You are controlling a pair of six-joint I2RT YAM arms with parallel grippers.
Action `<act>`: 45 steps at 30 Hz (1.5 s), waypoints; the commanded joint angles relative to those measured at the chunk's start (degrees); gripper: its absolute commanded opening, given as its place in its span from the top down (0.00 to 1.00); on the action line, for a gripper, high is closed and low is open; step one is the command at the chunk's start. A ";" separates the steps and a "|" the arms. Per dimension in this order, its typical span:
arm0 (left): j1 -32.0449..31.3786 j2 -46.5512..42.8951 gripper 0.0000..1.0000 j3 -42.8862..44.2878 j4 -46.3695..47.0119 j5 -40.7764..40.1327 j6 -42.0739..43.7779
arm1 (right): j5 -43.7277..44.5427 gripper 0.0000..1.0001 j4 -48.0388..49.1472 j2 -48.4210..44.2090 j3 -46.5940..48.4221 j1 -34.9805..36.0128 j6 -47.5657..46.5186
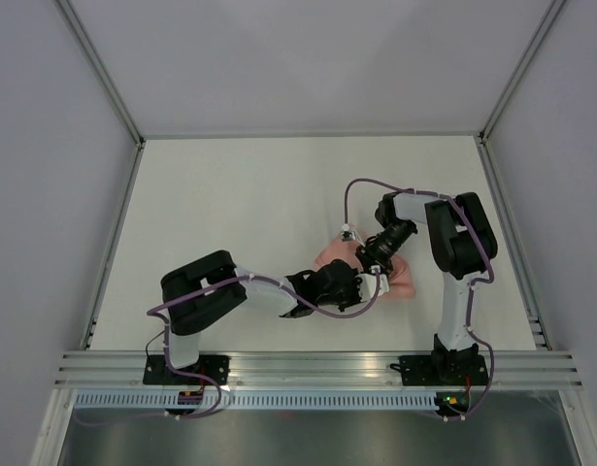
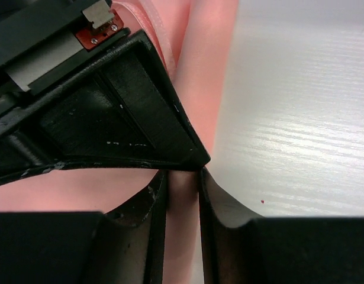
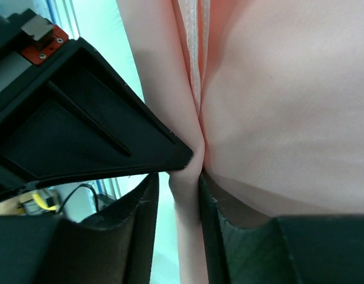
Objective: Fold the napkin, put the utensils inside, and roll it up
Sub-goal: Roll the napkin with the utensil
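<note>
The salmon-pink napkin (image 1: 403, 280) lies bunched on the white table, right of centre near the front. My left gripper (image 1: 348, 284) meets it from the left and is shut on a pinched fold of the cloth (image 2: 205, 71); the fold runs between its jaws (image 2: 182, 183). My right gripper (image 1: 374, 260) comes from the upper right and is opening around a fold of the same napkin (image 3: 276, 106), with cloth between its jaws (image 3: 183, 183). The two grippers sit almost touching each other. No utensils show in any view.
The white table (image 1: 240, 214) is enclosed by grey walls on three sides. A metal rail (image 1: 317, 364) runs along the near edge by the arm bases. The right arm's purple cable (image 1: 348, 199) loops above the napkin.
</note>
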 commanded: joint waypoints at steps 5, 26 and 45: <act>1.96 5.48 0.98 1.81 -10.65 9.27 -5.37 | 4.68 0.49 11.40 -5.45 2.19 0.05 1.78; 10.40 10.40 0.98 12.52 -30.16 20.70 -10.82 | 3.75 0.36 19.23 -18.82 7.02 -12.95 14.72; 17.96 21.47 0.98 24.84 -46.59 37.57 -16.97 | 6.79 0.29 33.87 -55.89 -29.43 -14.22 1.78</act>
